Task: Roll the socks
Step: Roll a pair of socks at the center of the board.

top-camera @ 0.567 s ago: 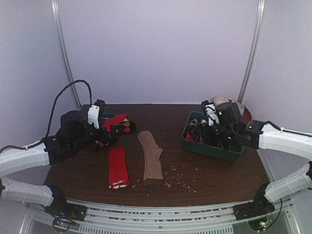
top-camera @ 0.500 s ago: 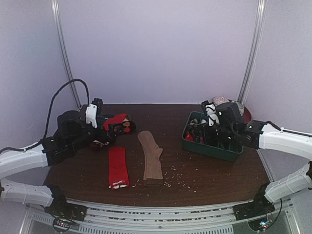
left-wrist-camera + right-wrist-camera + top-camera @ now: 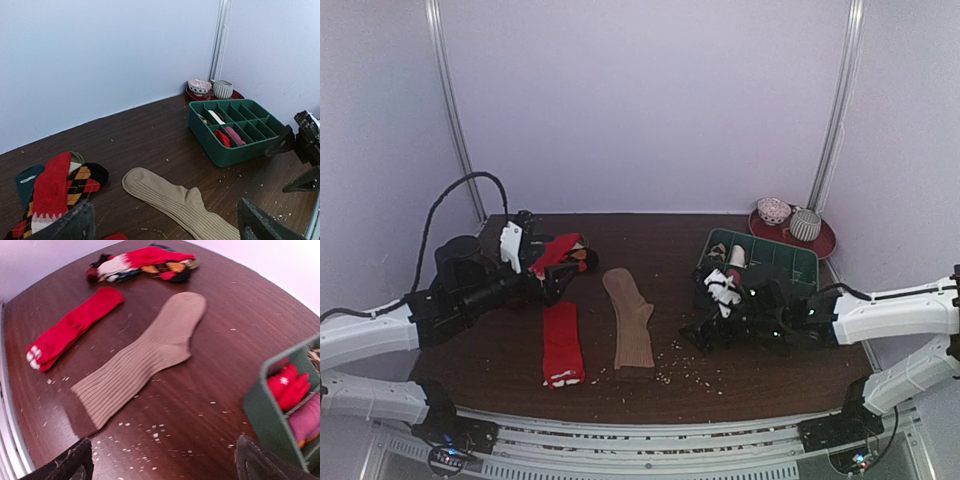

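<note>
The tan sock (image 3: 145,357) runs toward the desk's (image 3: 235,340) near edge, cuff closest to the right gripper (image 3: 161,462), which gapes wide and empty.

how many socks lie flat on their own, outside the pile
2: the red sock left of centre, the tan sock right of it. Others may hide in the pile.

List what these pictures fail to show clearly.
Flat bright red knit sock: left wrist view, nearly all cut off by the bottom edge.
Green plastic compartment tray: right wrist view, cut by the right edge.
Tray contents: top external view, too small, partly behind right arm.
</note>
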Motion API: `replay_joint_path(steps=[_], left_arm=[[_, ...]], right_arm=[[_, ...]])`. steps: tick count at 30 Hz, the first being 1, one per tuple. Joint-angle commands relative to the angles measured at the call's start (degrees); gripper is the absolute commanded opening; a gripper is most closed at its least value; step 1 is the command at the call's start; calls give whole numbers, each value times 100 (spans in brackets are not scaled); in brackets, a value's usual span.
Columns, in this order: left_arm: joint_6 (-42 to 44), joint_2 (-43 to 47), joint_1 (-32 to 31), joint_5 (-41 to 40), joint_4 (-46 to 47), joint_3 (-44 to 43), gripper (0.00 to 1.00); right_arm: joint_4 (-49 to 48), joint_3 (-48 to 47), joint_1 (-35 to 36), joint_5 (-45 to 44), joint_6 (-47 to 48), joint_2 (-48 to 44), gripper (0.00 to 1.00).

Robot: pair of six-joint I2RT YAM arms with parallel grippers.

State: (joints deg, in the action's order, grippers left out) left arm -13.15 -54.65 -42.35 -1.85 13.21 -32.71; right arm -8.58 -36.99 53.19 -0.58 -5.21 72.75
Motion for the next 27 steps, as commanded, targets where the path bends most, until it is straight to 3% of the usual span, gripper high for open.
replay_joint_path(steps=[1,7,12,27], left_arm=[[57,-355,6,801,582,380,97],[-204,-730,-18,1034,1096,690,94],[-215,-940,-54,1102,1093,680,94],[-246,-1025,-69,924,847,770,94]], right_arm=[[-1012,315,626,363,1188,299,99],[-1504,361,1029,821,1976,712,93],[-1379,-40,1211,951,2396,1415,87],[-1080,-1013,1215,1608,2756,2926,62]])
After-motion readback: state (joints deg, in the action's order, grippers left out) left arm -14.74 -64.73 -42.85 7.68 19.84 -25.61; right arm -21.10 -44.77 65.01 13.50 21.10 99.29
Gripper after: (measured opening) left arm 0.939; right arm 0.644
